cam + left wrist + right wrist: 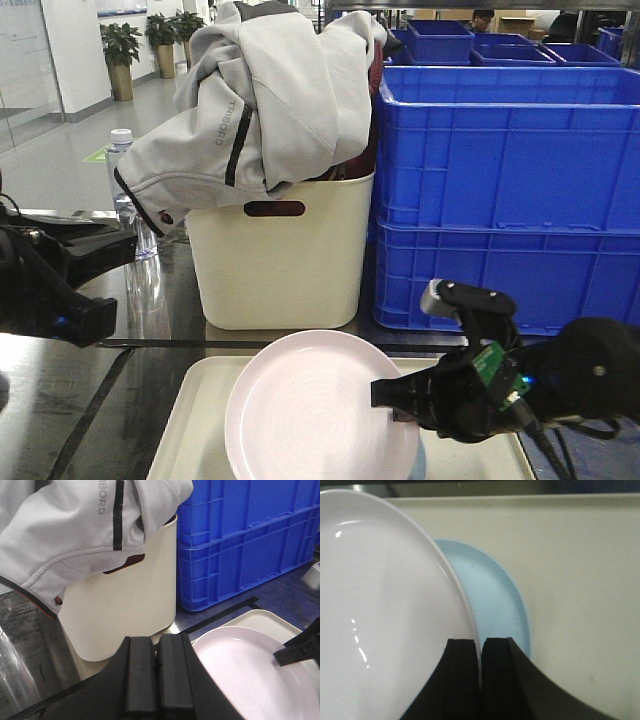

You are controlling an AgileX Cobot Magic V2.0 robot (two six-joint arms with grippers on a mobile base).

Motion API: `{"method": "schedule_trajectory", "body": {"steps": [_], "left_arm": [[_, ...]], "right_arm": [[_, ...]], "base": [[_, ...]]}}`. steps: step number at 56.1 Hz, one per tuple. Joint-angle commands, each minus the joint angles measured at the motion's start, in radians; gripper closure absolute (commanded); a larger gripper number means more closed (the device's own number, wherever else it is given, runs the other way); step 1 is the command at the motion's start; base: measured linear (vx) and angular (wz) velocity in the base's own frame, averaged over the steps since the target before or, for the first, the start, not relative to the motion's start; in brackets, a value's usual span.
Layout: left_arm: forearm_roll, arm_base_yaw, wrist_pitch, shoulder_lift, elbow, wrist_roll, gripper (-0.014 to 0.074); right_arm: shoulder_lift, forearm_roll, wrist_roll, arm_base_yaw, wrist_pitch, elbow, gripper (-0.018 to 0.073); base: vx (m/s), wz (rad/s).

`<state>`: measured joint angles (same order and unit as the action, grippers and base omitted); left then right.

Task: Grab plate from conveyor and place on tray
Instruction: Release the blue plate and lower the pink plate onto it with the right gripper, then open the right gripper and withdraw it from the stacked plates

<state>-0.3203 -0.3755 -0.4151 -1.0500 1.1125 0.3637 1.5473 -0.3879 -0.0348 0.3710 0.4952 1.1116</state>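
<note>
Obstacles, far side: cream bin (283, 255) draped with a grey jacket (250, 95), and stacked blue crates (505, 200) to its right, both just beyond the tray (195, 415). Your free room: bare tray floor right of the light-blue plate (495, 600); dark tabletop (60, 400) at left.

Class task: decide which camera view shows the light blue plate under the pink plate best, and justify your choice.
The right wrist view: the light blue plate shows as a broad crescent beneath the pink plate on the tray. The front view shows only a sliver; the left wrist view shows none.
</note>
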Motion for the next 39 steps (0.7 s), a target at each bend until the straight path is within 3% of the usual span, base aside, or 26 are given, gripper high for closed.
{"method": "schedule_trajectory", "body": {"steps": [1, 9, 21, 26, 33, 39], "left_arm": [[-0.005, 0.000, 0.057, 0.020, 0.034, -0.010, 0.0602], [-0.005, 0.000, 0.049, 0.019, 0.034, -0.010, 0.0602], [-0.005, 0.000, 0.049, 0.019, 0.034, -0.010, 0.0602], [-0.001, 0.000, 0.049, 0.019, 0.034, -0.010, 0.0602], [0.043, 0.006, 0.029, 0.019, 0.034, -0.021, 0.0602], [0.110, 0.022, -0.003, 0.021, 0.030, -0.105, 0.0599]], "right_arm": [[-0.015, -0.020, -0.024, -0.001, -0.083, 0.056, 0.0520], [-0.014, -0.017, -0.058, -0.001, -0.090, 0.059, 0.0389], [-0.017, 0.001, -0.060, -0.001, -0.103, 0.059, 0.0098], [-0.042, 0.034, -0.070, -0.001, -0.123, 0.059, 0.0015], [-0.126, 0.127, -0.070, -0.001, -0.132, 0.059, -0.0013], [-0.249, 0.231, -0.058, -0.001, -0.096, 0.059, 0.0036]], "base": [[0.00, 0.00], [0.00, 0.00], [0.00, 0.00], [0.00, 0.00], [0.00, 0.00], [0.00, 0.00]]}}
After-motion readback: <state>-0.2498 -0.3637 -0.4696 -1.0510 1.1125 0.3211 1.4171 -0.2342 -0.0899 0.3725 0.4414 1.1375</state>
